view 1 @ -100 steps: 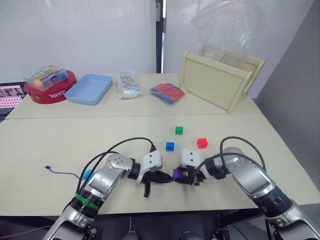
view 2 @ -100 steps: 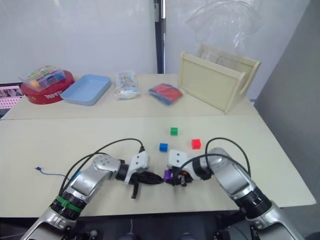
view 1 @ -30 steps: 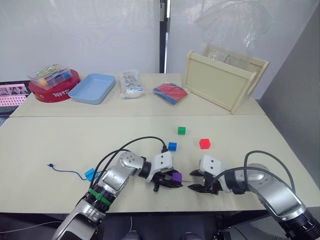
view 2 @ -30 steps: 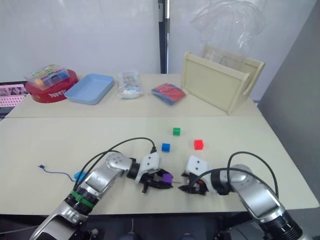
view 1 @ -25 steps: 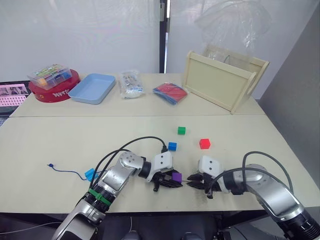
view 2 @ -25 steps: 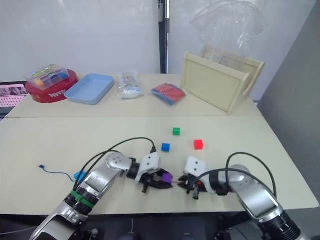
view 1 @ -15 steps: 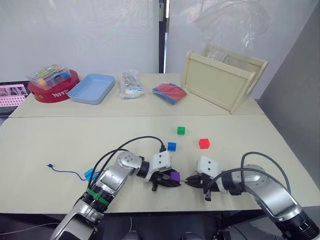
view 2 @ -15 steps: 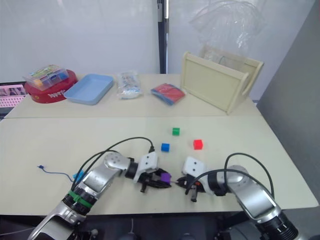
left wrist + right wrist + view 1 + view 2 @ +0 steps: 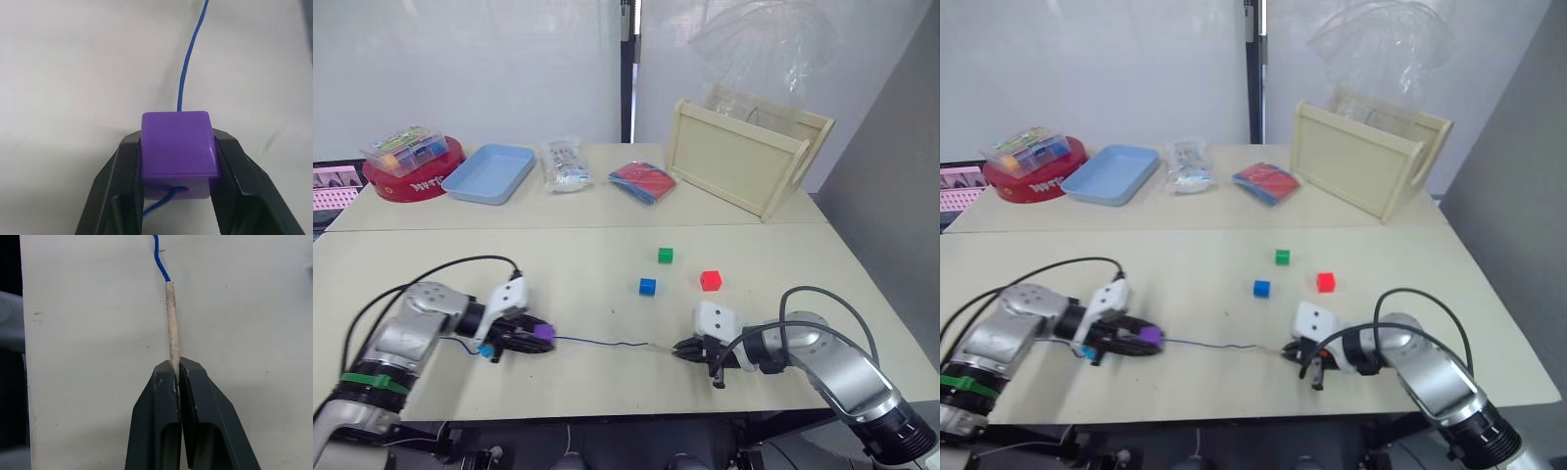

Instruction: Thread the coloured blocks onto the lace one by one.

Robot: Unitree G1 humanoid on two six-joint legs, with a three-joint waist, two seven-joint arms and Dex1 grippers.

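The left claw [image 9: 516, 336] was clamped on the purple block [image 9: 542, 333], low on the tabletop [image 9: 558, 255] toward 8 o'clock in the head view. The lace [image 9: 602, 343] ran through that block and on across to the right claw [image 9: 685, 348], whose fingers were pressed together on the pale stiff tip [image 9: 171, 318] at about 5 o'clock. A cyan block [image 9: 486, 350] sat just beside the left claw, seemingly already on the lace. The green block [image 9: 665, 256], blue block [image 9: 647, 286] and red block [image 9: 710, 280] lay loose near the centre, toward 1 o'clock of the lace's span, not yet threaded.

The main risk, as I judged it, was the tip slipping from the right claw: only the end of it was pinched, so a further pull on the purple block could drag it free. The lace lay nearly straight between the claws, leaving little slack to spare. A loose grip on the block could also let it twist and bind on the string.

The left wrist view showed the lace entering one face of the purple block [image 9: 178, 147] and leaving below, which the head views could not resolve. The right wrist view showed how little of the tip was held. The head views gave the whole span and the waiting blocks.
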